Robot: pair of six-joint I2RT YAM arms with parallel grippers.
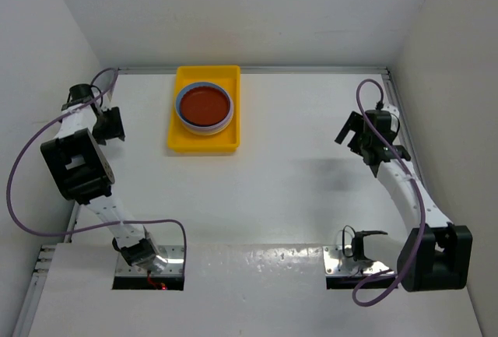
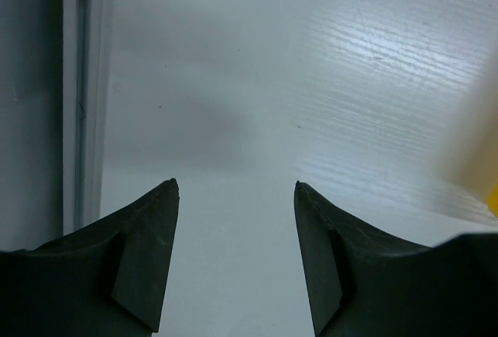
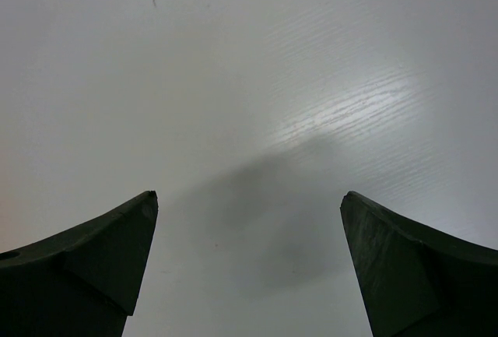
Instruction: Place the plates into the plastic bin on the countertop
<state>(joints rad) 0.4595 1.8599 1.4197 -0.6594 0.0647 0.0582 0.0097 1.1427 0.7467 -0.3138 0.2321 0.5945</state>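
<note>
Black fingers of the left gripper (image 2: 236, 189) stand spread with nothing between them, bare white countertop (image 2: 311, 80) beneath and a metal rail (image 2: 82, 80) at their 9 o'clock. The right gripper (image 3: 249, 197) is spread wider, also empty, over plain countertop.

Outward from there, the plates (image 1: 205, 106) sit stacked inside the yellow bin (image 1: 180, 144) near the countertop's 11 o'clock. A brown-red one is on top, with blue and pale rims showing under it. No loose plate is in view, so the job looks done.

What could go wrong is small. The left gripper hangs near the bin's 9 o'clock side, and a careless swing toward 3 o'clock could shove the bin or upset the stack.

The left arm is folded along the 9 o'clock edge, wrist pointing down. The right arm reaches up the 3 o'clock edge, wrist bent down over the countertop.
</note>
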